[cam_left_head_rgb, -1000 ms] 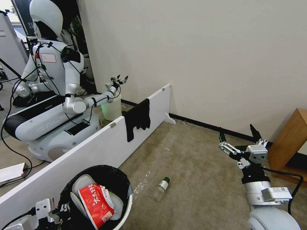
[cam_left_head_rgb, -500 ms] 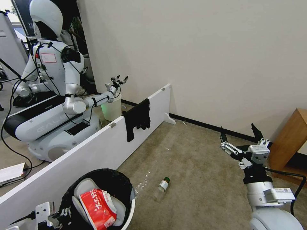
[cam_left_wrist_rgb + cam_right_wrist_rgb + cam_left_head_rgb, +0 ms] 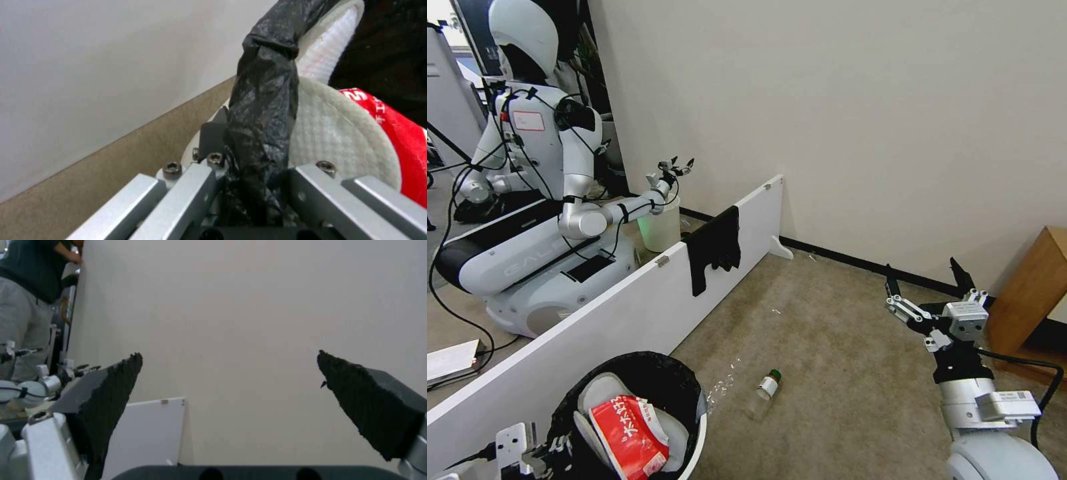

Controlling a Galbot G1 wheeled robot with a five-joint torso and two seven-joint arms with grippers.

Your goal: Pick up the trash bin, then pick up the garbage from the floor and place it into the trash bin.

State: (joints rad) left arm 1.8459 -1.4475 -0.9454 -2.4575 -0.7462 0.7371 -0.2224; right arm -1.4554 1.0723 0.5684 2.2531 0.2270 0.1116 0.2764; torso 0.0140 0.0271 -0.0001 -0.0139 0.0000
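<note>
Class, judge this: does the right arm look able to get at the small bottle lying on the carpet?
Probably yes. The right gripper hangs open and empty above bare carpet, with nothing between it and the bottle. The left gripper holds the trash bin's black liner.

Plain cream wall (image 3: pixel 860 120) with a dark baseboard (image 3: pixel 854 261) running along the bottom, and tan short-pile carpet (image 3: pixel 840 373) on the floor. A low white board (image 3: pixel 627 313) cuts across as a divider with a black cloth (image 3: pixel 714 248) draped over it. Wooden cabinet (image 3: pixel 1030 293) sits off in the right corner.
</note>
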